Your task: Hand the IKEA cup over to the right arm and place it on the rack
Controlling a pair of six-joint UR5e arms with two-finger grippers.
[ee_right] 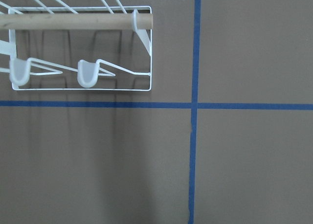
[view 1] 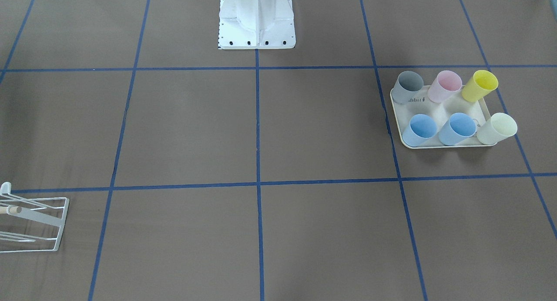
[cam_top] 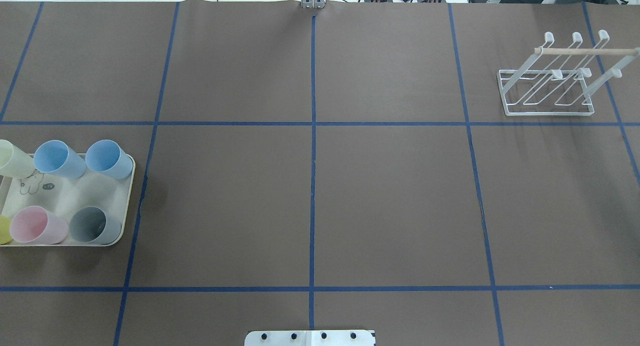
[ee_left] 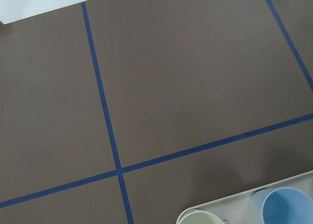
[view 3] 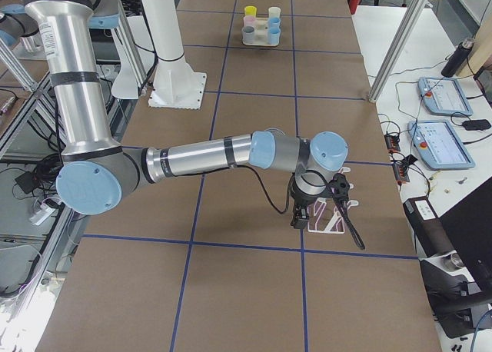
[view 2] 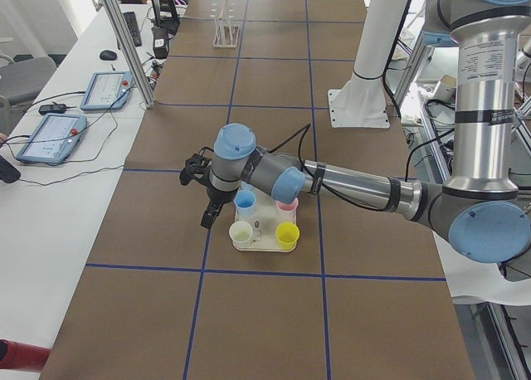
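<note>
Several pastel IKEA cups, among them a grey one (view 1: 409,85), a pink one (view 1: 446,85) and a yellow one (view 1: 480,85), stand on a cream tray (view 1: 448,147). The white wire rack (cam_top: 550,93) with its wooden peg (cam_top: 585,51) sits at the table's far right corner. My left gripper (view 2: 194,168) hovers beside the tray, just off the cups, holding nothing I can see. My right gripper (view 3: 339,192) hangs beside the rack (view 3: 326,220). Both show only in the side views, and both are open.
The robot's white base (view 1: 256,18) stands at the table's middle edge. Blue tape lines (cam_top: 313,136) divide the brown table into squares. Tablets (view 2: 51,135) and cables lie on a white side bench (view 2: 33,231) past the table's far edge.
</note>
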